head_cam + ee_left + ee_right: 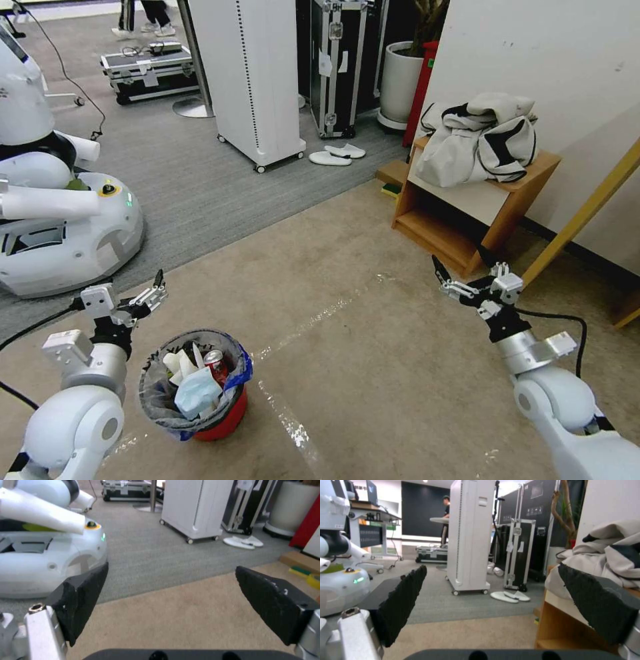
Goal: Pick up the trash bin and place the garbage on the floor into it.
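Observation:
The trash bin [230, 417], a small red bucket lined with a clear bag, stands on the beige floor at the lower left. Inside it lies garbage: a light-blue cloth [197, 392], a red soda can [215, 361] and crumpled white papers [177, 364]. My left gripper [152, 290] hangs open just above and to the left of the bin, holding nothing; its wrist view has the left gripper [171, 567] facing bare carpet. My right gripper [459, 257] is open and empty at the right, close to a wooden stool; the right gripper [491, 567] points towards the room.
Another white robot [60, 220] stands at the left. The wooden stool [467, 207] carries a grey-white bundle of clothes [480, 137]. Behind are a wheeled white cabinet [250, 73], white slippers [337, 155] and a black flight case [337, 63]. A yellow beam [587, 207] leans at the right.

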### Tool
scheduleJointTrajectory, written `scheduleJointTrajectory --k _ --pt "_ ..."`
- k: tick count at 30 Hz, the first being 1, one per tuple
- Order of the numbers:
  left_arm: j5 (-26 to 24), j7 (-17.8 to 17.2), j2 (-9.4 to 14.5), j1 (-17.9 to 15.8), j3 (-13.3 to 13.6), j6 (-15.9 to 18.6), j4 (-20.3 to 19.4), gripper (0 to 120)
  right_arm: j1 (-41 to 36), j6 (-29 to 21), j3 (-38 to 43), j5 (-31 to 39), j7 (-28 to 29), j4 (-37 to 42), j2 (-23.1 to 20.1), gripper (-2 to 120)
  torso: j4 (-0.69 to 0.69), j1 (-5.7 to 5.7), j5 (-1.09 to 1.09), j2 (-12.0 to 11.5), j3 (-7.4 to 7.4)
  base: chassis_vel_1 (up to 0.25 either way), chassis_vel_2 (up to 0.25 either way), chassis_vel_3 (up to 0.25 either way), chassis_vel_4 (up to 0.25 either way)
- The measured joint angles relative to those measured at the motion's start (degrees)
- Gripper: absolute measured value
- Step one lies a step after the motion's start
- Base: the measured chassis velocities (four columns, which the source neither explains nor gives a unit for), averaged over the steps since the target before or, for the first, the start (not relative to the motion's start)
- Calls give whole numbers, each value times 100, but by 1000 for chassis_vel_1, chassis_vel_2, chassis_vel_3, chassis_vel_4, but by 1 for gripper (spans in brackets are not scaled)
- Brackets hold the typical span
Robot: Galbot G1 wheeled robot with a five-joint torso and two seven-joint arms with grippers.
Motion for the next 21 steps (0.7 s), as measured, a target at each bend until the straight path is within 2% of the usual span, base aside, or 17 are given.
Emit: scheduleJointTrajectory --k 21 --pt "-16 -54 4 11 3 32 3 100 6 8 -22 -5 -15 -5 18 100 0 0 0 0 0 0 0 0 0"
